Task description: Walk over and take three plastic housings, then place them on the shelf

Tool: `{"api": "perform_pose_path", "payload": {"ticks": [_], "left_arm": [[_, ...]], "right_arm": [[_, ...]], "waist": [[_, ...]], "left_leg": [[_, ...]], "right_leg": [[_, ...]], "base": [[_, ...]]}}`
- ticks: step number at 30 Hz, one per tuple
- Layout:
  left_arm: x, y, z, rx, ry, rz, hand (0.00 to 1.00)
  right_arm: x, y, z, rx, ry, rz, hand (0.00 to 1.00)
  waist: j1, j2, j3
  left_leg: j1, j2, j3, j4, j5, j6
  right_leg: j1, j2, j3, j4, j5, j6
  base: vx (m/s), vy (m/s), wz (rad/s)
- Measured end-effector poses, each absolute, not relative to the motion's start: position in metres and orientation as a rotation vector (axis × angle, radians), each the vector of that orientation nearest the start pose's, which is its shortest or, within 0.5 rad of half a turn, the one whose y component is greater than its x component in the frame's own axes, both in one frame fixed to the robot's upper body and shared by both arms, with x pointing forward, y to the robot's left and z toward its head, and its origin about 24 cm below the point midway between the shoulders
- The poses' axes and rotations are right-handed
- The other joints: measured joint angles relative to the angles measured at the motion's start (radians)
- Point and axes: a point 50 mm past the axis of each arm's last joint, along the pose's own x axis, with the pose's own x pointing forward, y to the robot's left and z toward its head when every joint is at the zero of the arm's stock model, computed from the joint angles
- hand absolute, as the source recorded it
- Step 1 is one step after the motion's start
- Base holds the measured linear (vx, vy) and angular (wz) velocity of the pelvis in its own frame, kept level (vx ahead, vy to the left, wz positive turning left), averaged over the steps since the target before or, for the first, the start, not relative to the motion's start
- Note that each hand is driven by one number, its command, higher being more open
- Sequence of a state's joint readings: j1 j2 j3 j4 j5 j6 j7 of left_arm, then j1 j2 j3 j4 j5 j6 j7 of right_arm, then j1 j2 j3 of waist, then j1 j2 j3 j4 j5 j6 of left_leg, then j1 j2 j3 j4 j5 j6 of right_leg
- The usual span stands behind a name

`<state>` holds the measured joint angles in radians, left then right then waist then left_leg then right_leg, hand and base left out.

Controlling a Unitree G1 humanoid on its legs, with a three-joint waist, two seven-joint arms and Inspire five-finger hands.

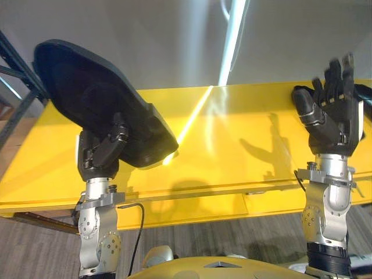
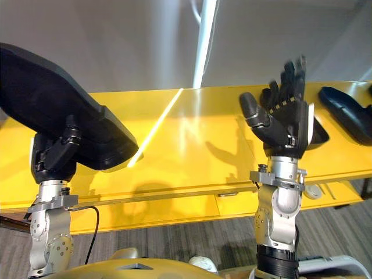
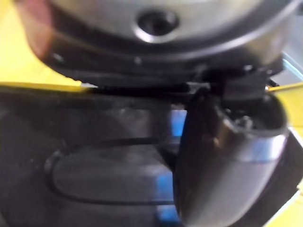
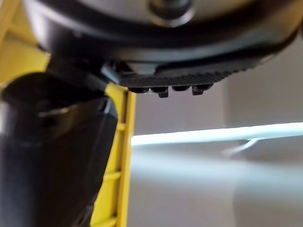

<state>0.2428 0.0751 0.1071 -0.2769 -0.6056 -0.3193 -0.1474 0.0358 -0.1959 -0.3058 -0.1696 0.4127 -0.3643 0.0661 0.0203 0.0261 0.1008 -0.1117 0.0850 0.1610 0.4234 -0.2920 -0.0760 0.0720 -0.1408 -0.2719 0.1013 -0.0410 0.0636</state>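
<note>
You have one plastic housing (image 1: 87, 93) clamped in your left hand (image 1: 102, 154) over the yellow shelf (image 1: 232, 145), still to set down, a second housing (image 2: 349, 119) already lies there, and your right hand (image 2: 285, 116) is spread open, empty.

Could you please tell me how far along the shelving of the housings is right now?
Done: one black housing lies on the yellow shelf, far right. A dark shape behind the open right hand may be another; I cannot tell. In hand: the left hand grips a second housing above the shelf. Left: setting it down.
</note>
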Motion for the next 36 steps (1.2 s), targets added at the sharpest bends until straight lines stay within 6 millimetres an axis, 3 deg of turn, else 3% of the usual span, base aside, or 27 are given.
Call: {"api": "perform_pose_path", "payload": {"ticks": [1,2,4,7,9,12,17,22,24,30,36], "left_arm": [[0.196,0.204,0.087,-0.437,-0.437,0.055,0.00],[0.197,0.202,0.090,-0.418,-0.444,0.039,0.00],[0.198,0.202,0.091,-0.406,-0.446,0.031,0.00],[0.202,0.202,0.096,-0.372,-0.461,-0.004,0.00],[0.204,0.203,0.096,-0.318,-0.433,-0.040,0.00],[0.205,0.203,0.097,-0.260,-0.395,-0.100,0.00],[0.208,0.193,0.107,-0.205,-0.354,-0.243,0.00],[0.233,0.171,0.112,-0.174,-0.283,-0.397,0.00],[0.254,0.162,0.117,-0.139,-0.264,-0.436,0.00],[0.297,0.166,0.117,-0.143,-0.173,-0.235,0.00],[0.322,0.178,0.102,-0.149,-0.041,-0.054,0.00]], "right_arm": [[0.220,-0.255,0.124,0.117,-0.581,-0.231,1.00],[0.220,-0.257,0.125,0.106,-0.585,-0.236,1.00],[0.220,-0.251,0.121,0.116,-0.567,-0.226,1.00],[0.216,-0.251,0.115,0.122,-0.544,-0.243,1.00],[0.212,-0.251,0.112,0.130,-0.531,-0.255,1.00],[0.202,-0.249,0.111,0.125,-0.527,-0.245,1.00],[0.192,-0.255,0.113,0.087,-0.514,-0.233,1.00],[0.195,-0.254,0.113,0.085,-0.462,-0.090,1.00],[0.198,-0.250,0.115,0.041,-0.433,0.017,1.00],[0.200,-0.245,0.114,0.049,-0.406,0.081,1.00],[0.195,-0.234,0.101,0.177,-0.379,0.149,1.00]], "waist": [[0.000,0.015,-0.001],[0.001,0.054,-0.001],[-0.002,0.057,-0.003],[-0.027,0.015,0.013],[-0.032,-0.004,0.011],[-0.035,-0.006,0.010],[-0.080,-0.006,0.010],[-0.108,-0.006,0.009],[-0.123,-0.007,0.009],[-0.172,-0.004,0.007],[-0.220,-0.004,0.005]], "left_leg": [[0.005,0.008,-0.012,-0.056,0.036,-0.011],[0.019,0.041,-0.022,-0.141,0.159,-0.003],[0.051,0.009,0.009,-0.177,0.167,0.015],[0.058,-0.029,0.030,-0.232,0.191,0.044],[0.062,-0.038,0.038,-0.247,0.196,0.047],[0.087,-0.041,0.060,-0.265,0.197,0.048],[0.098,-0.039,0.082,-0.279,0.197,0.048],[0.120,-0.032,0.133,-0.304,0.198,0.048],[0.122,-0.032,0.158,-0.305,0.198,0.049],[0.156,-0.019,0.233,-0.329,0.201,0.044],[0.192,-0.018,0.275,-0.368,0.210,0.036]], "right_leg": [[0.000,0.000,0.001,0.002,0.000,0.000],[0.002,0.008,0.011,0.004,-0.003,0.009],[0.000,-0.018,0.030,0.002,0.001,0.024],[-0.015,-0.051,0.035,-0.020,0.015,0.045],[-0.019,-0.058,0.037,-0.026,0.021,0.055],[-0.015,-0.061,0.059,-0.027,0.023,0.056],[-0.018,-0.059,0.081,-0.037,0.031,0.060],[-0.025,-0.049,0.132,-0.059,0.056,0.056],[-0.034,-0.049,0.152,-0.067,0.063,0.063],[-0.057,-0.031,0.224,-0.070,0.080,0.058],[-0.058,-0.020,0.255,-0.071,0.083,0.059]], "base": [[0.07,0.066,-0.12],[0.09,0.175,-0.35],[0.06,0.157,-0.31],[0.00,0.114,-0.03],[0.01,0.064,-0.12],[0.02,0.028,-0.15],[-0.02,0.005,-0.17],[-0.06,0.020,-0.30],[-0.06,0.021,-0.29],[-0.04,0.006,-0.37],[-0.01,-0.006,-0.23]]}}
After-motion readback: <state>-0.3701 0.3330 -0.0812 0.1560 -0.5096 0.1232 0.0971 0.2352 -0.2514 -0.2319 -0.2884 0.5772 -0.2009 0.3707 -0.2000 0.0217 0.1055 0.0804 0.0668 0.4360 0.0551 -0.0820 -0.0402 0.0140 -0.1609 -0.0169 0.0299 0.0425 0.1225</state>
